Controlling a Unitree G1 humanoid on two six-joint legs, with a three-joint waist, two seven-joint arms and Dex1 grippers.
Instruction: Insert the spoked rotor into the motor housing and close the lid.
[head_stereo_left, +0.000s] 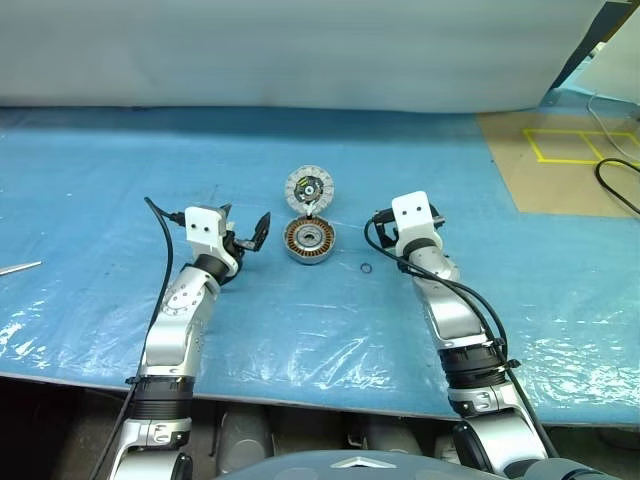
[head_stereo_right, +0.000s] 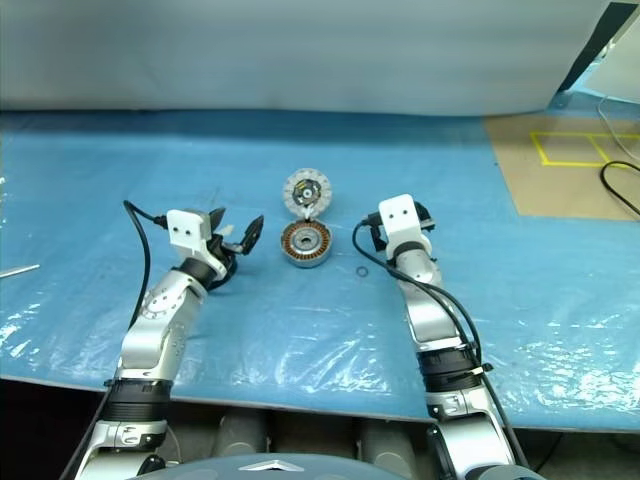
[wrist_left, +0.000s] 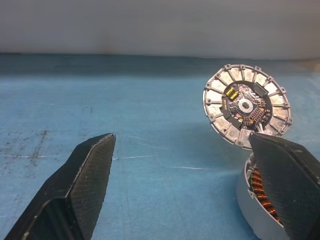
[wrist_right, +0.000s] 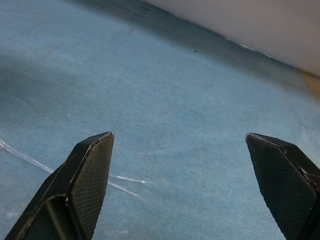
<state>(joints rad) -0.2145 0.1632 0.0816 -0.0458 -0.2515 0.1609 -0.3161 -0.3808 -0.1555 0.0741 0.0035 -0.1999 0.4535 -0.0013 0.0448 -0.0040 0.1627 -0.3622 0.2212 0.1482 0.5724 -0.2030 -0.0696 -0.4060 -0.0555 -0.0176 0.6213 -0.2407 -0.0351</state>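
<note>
Plainly, from the head cameras we stand at the very start: the motor housing sits on the blue table sheet between our two arms, copper windings open to view, and the lid leans just behind it, segmented face toward us, its lower edge apparently touching the housing's far rim. Our left gripper hovers just beside the housing, jaws apart and empty; our right gripper is masked there by its white wrist block. A small dark ring lies near the right arm; we cannot tell what it is.

Through the left wrist camera we see the lid propped upright and the housing's wall behind our right-hand finger, which cuts off most of the cup.

Through the right wrist camera our fingers stand wide apart over bare sheet, holding nothing.

We judge that the spoked rotor must be found first; we cannot tell whether it already lies inside the housing.
</note>
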